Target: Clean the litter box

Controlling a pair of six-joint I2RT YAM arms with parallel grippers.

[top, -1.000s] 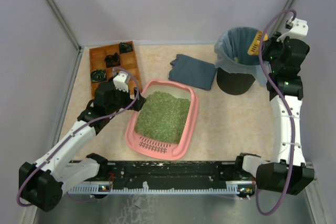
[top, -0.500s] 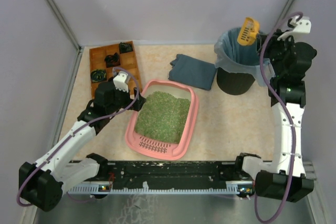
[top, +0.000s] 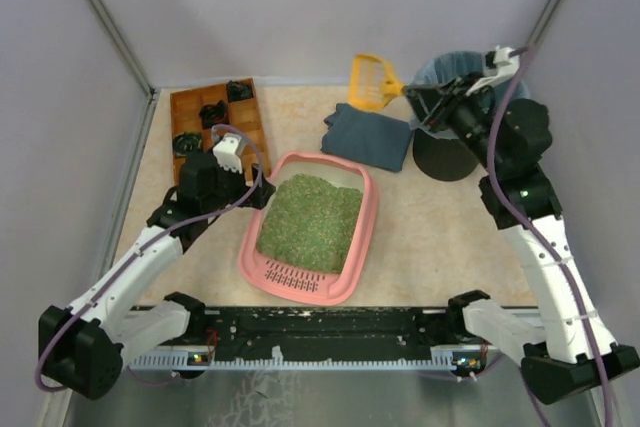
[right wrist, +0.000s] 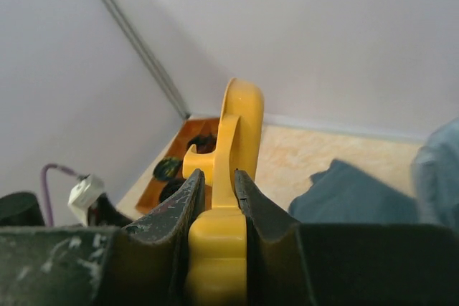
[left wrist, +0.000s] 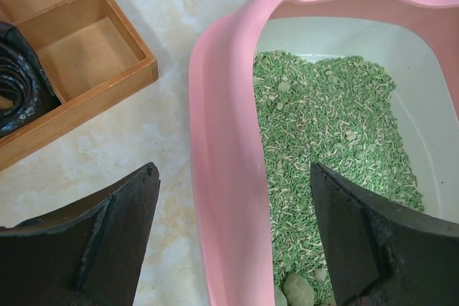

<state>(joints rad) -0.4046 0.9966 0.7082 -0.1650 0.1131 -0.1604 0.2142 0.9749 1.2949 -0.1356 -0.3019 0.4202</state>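
Observation:
The pink litter box (top: pixel 366 235) lies mid-table, filled with green litter (top: pixel 310 219), its grille at the near end. My left gripper (top: pixel 262 193) is open and straddles the box's left rim (left wrist: pixel 222 177): one finger (left wrist: pixel 107 241) is outside over the table, the other (left wrist: pixel 373 241) over the litter, with gaps on both sides. A grey clump (left wrist: pixel 297 289) lies in the litter near the inner finger. My right gripper (top: pixel 420 95) is shut on the handle of a yellow scoop (top: pixel 372 80), held in the air by the bin. From the right wrist, the scoop (right wrist: pixel 240 120) stands edge-on above the gripper (right wrist: pixel 216 173).
A brown wooden compartment tray (top: pixel 185 107) with dark items sits at the back left, close to the left arm. A folded blue-grey cloth (top: pixel 370 137) lies behind the box. A black bin (top: pixel 450 157) with a blue-grey bag stands at the back right.
The right arm has swung the scoop up out of the bin and leftward, so it now hangs above the cloth's far edge. The left gripper stays at the box rim.

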